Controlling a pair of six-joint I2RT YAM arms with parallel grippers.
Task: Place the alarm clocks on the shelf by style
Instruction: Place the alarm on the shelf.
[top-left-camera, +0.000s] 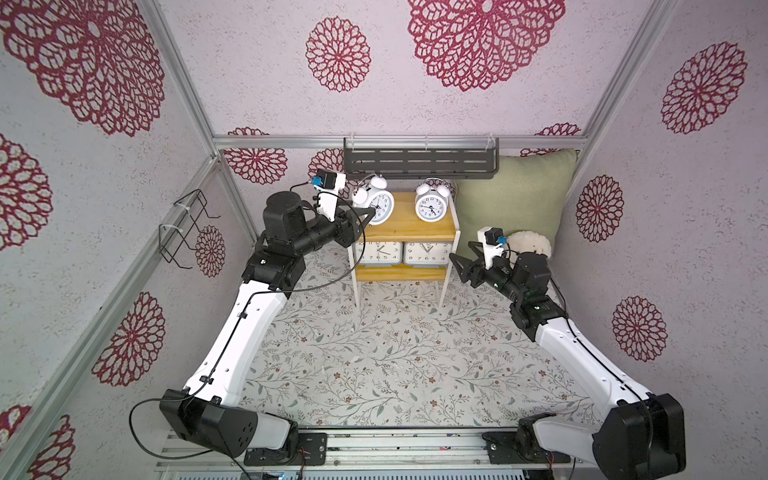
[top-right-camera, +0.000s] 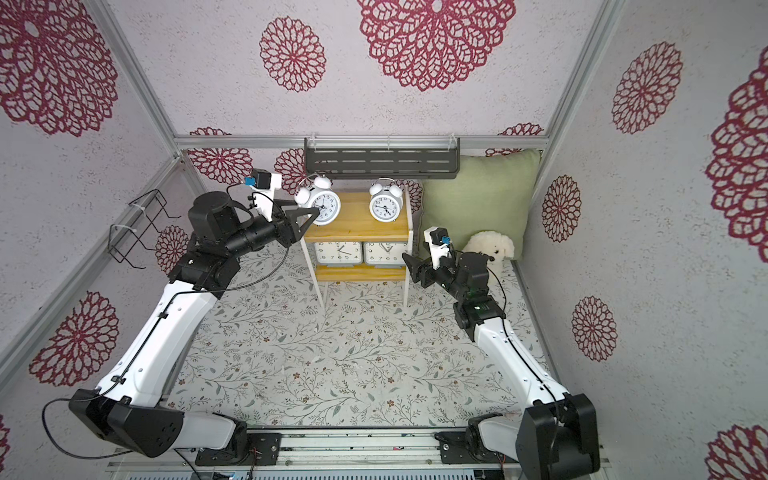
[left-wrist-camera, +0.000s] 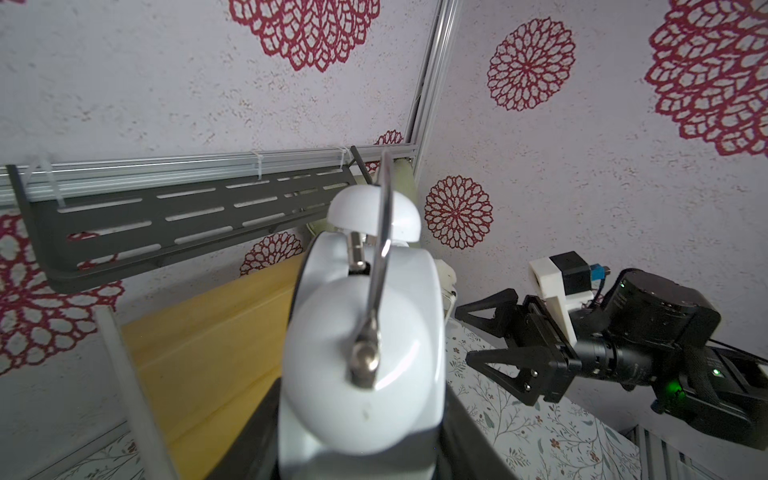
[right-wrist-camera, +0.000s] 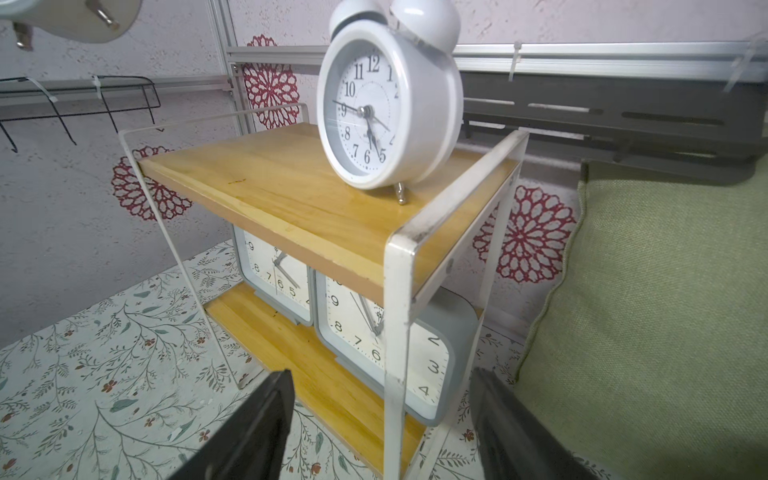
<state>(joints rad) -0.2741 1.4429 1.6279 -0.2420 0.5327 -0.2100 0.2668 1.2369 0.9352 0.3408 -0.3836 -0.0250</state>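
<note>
One round white twin-bell clock (top-left-camera: 382, 203), upper centre, tilts pinched in the left gripper (top-left-camera: 371, 214), perhaps touching the yellow pine shelf (top-left-camera: 405, 226); right gripper (top-left-camera: 457, 267) gapes empty.

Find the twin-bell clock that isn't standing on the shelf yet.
In both top views the tilted twin-bell clock is clamped in the left hand, above the left end of the shelf's top board, beside the upright twin-bell clock at its right end.

Black hour numerals, 12 back to 5, legible on the round white clock (right-wrist-camera: 365, 120). On one grey clock (right-wrist-camera: 266, 266) 8 to 5 — on the other grey clock (right-wrist-camera: 349, 332) 9 to 6, then 4, 3, 2.
</note>
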